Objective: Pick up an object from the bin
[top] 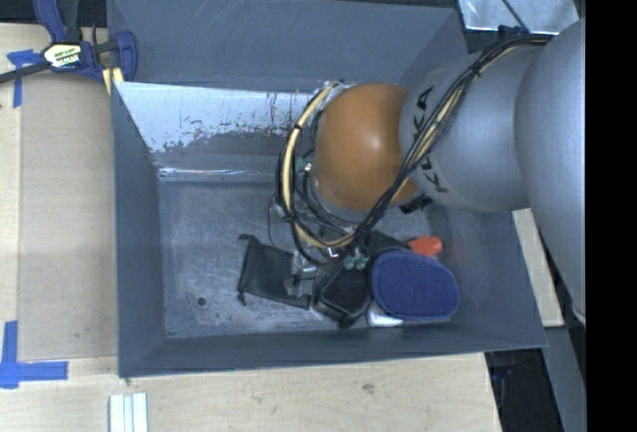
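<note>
Left bin floor (pixel 199 231) open; black piece (pixel 264 273), blue pad (pixel 415 288) crowd right.

Black "KUKA" lettering on the silver arm (pixel 498 141), beside its orange cover (pixel 358 146).

One camera, set above the bin (pixel 139 251), looking down, tilted a little off vertical. Far wall (pixel 289 42) shows its inner face broad at frame top. Near wall (pixel 299 355) is foreshortened to a narrow band at frame bottom, so the lens sits toward the near side. Floor (pixel 209 231) lies about frame centre. Framing is close, the bin taking most of the width. Arm (pixel 518 121) enters from the right, high toward the lens, looming large. Orange cover (pixel 358 146) on the wrist blocks the sightline to the floor's right-middle.
</note>
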`<state>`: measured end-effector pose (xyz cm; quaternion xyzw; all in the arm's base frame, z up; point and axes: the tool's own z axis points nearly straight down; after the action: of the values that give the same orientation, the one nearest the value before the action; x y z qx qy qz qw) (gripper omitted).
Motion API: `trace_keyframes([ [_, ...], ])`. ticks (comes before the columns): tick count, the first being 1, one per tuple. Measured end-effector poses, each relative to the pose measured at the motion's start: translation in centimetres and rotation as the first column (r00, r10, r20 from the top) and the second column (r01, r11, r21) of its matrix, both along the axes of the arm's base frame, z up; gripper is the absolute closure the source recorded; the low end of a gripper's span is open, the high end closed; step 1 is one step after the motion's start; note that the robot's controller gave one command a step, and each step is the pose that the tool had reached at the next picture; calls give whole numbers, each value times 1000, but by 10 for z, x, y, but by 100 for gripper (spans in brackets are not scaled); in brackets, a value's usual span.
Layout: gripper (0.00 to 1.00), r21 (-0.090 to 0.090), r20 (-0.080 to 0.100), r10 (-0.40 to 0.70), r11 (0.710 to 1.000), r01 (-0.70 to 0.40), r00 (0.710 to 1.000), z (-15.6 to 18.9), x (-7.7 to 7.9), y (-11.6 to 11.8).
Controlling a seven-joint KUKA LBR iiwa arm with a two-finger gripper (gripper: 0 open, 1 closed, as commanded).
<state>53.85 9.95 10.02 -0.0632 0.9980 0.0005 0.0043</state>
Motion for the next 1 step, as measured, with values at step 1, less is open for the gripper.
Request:
trace_keyframes([
  [1,0,-1,-8,-291,957,291,957,-31,7,0],
])
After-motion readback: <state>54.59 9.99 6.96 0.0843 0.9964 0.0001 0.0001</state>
